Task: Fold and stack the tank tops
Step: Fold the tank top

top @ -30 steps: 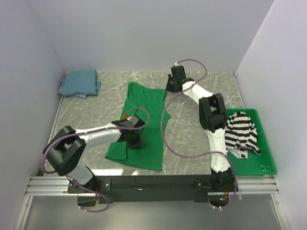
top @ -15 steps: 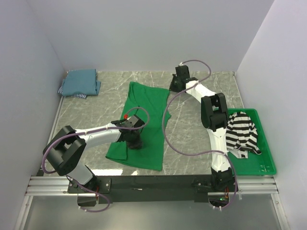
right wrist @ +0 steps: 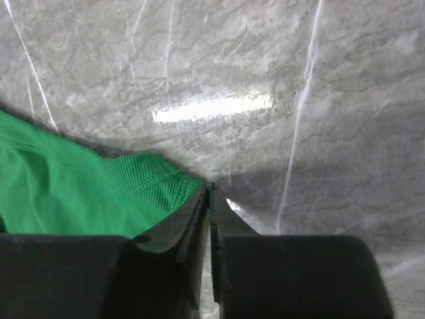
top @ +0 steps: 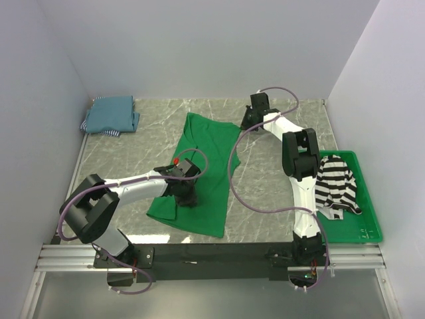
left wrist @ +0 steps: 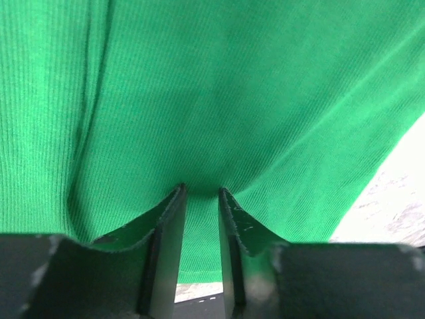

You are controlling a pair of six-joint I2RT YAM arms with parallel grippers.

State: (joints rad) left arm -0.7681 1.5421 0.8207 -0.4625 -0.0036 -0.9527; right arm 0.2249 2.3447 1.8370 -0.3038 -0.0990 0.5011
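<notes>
The green tank top [top: 212,143] lies spread at the centre of the table [top: 265,179], with the left gripper [left wrist: 201,191] clamped on a pinch of fabric towards its near hem and the right gripper [right wrist: 208,188] closed on its far right corner. The striped tank top [top: 335,185] lies crumpled in the green tray [top: 368,229] at right; the folded teal tank tops [top: 111,113] occupy the far left corner.

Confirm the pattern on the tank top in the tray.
Black and white stripes on the tank top in the tray; best in the top external view.
</notes>
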